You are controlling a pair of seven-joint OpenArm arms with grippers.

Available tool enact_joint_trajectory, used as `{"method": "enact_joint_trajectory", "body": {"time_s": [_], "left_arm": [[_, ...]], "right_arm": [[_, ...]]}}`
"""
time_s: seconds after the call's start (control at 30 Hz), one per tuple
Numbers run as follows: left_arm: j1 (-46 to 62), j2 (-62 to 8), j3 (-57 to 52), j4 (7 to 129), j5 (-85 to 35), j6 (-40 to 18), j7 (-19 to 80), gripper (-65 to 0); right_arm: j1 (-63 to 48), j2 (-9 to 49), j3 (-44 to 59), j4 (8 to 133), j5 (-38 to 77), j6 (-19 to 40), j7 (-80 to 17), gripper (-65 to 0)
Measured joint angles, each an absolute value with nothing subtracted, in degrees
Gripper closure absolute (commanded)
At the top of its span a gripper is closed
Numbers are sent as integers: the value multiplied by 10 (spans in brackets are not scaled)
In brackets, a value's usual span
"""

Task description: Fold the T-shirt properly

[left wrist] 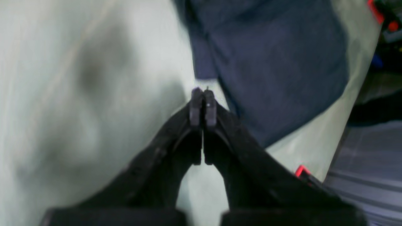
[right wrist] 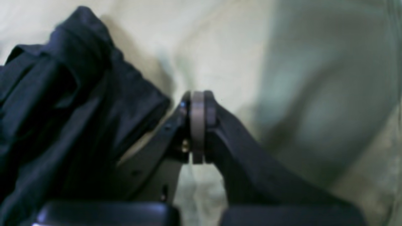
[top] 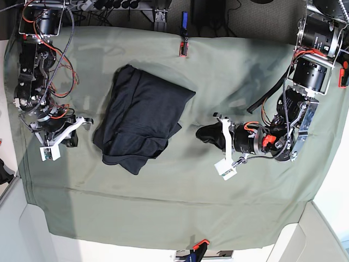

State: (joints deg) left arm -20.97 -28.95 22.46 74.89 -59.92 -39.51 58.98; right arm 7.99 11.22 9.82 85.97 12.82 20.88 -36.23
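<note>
T-shirt lies folded on the table cloth (both pincers pressed together, empty).

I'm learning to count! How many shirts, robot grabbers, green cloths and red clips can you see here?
T-shirt: 1
Robot grabbers: 2, the left gripper and the right gripper
Green table cloth: 1
Red clips on the cloth's edge: 4, at the far edge, near edge, left edge and right edge
Total: 8
</note>
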Motion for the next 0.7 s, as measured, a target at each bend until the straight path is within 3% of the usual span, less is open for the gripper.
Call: {"method": "enact_joint_trajectory", "body": {"time_s": [0.4,0.7], "left_arm": [[-38,-432,223,1003,-566,-397,593,-21],[170,-449,103,1087,-545,-397,594,-21]], "right_arm": [[-126,113,215,1044,214,214,-411,0],[-287,112,254,1133,259,237,-417,0]]}}
